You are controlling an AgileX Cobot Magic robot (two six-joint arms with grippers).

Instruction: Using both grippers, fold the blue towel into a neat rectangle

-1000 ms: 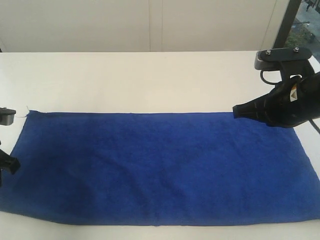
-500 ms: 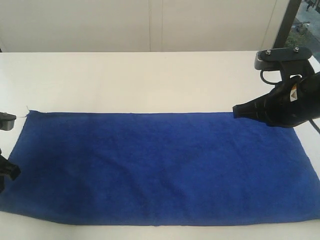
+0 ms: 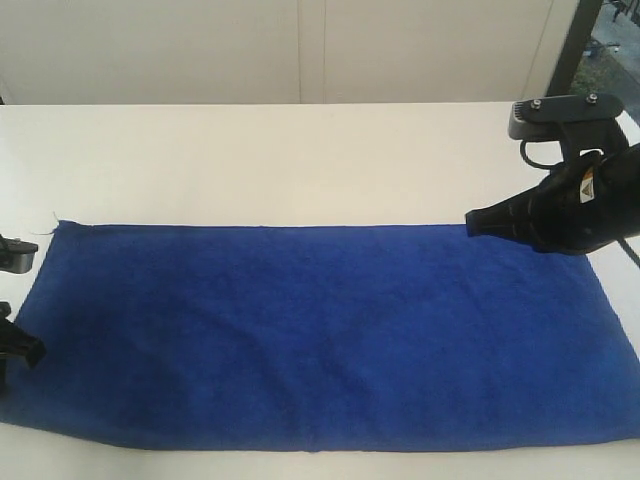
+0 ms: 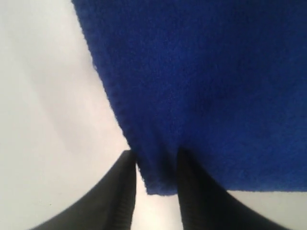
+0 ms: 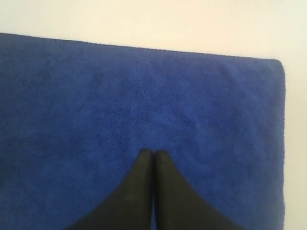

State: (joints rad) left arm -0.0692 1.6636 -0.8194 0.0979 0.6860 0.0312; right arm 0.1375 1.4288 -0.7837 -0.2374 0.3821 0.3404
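The blue towel (image 3: 330, 330) lies spread flat on the white table (image 3: 250, 160), its long side running left to right. My left gripper (image 3: 15, 300) is at the towel's left end, only part of its body and bracket in the exterior view. In the left wrist view the left gripper (image 4: 157, 153) stands open, with a corner of the towel (image 4: 201, 86) lying between its black fingers (image 4: 122, 191). My right gripper (image 3: 472, 222) hovers over the towel's far right part. The right gripper (image 5: 153, 152) is shut, nothing between its fingers, with the towel (image 5: 96, 105) beneath.
A pale wall (image 3: 300, 50) closes off the table's far side. The right arm's black camera bracket (image 3: 560, 112) rises above the far right corner. Bare table surface runs behind the towel and along its front edge (image 3: 300, 465).
My left gripper has come down a little at the towel's left end. The right gripper and the towel have not moved.
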